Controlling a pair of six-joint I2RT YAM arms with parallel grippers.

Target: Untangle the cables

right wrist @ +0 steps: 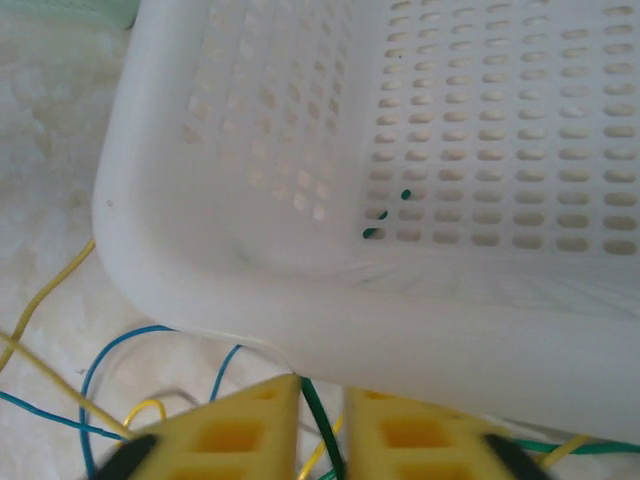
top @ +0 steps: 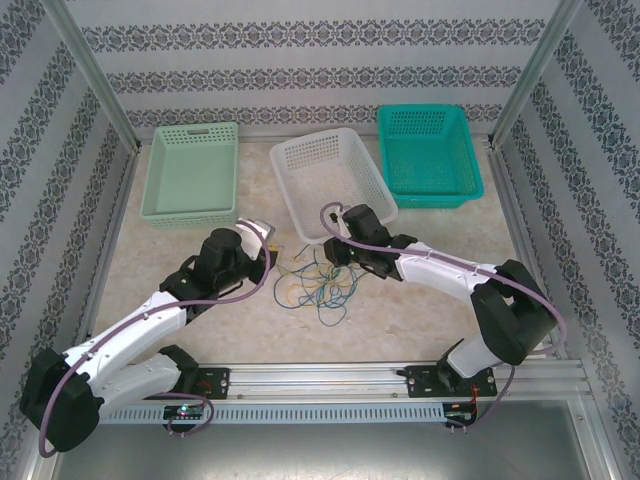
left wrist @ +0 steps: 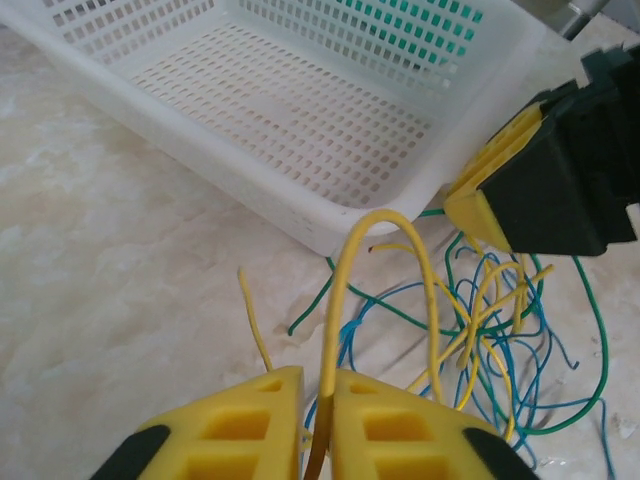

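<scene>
Marbled tabletop [top: 400, 320]: left gripper [left wrist: 318, 385] pinches a yellow cable [left wrist: 345, 260], right gripper [right wrist: 322, 385] nips a green cable [right wrist: 318, 415].

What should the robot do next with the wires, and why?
Probably pull the two grippers gently apart. The left gripper pinches a yellow wire, and the right gripper has a green wire between its fingers. Both colours are mixed up in the same knotted pile. Pulling them different ways would likely slide them free.
</scene>
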